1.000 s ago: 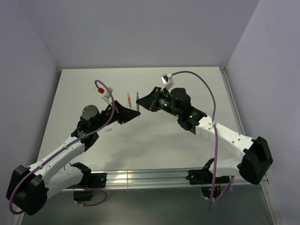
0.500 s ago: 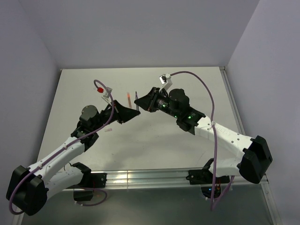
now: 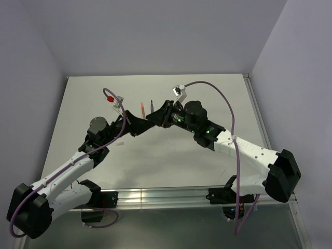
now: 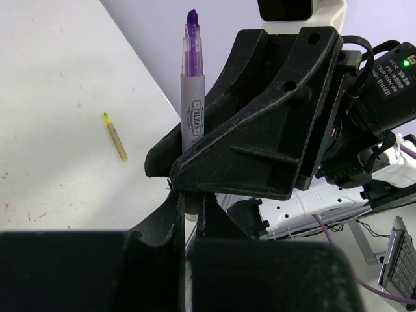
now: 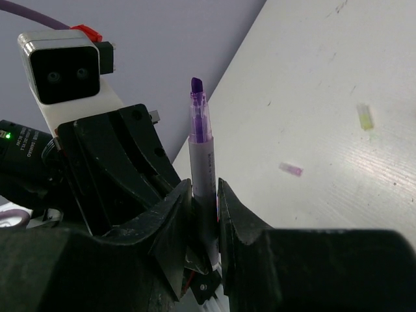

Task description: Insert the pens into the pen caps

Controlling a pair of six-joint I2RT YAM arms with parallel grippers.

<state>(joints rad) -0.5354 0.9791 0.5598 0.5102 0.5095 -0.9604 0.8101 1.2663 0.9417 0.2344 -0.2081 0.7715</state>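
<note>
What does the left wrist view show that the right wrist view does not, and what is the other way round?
Only the left wrist view shows the yellow-green pen lying on the table. Only the right wrist view shows a lilac cap and a yellowish cap on the table. Both show the purple pen, uncapped and upright, gripped low by the left gripper, with the right gripper on either side of it.
</note>
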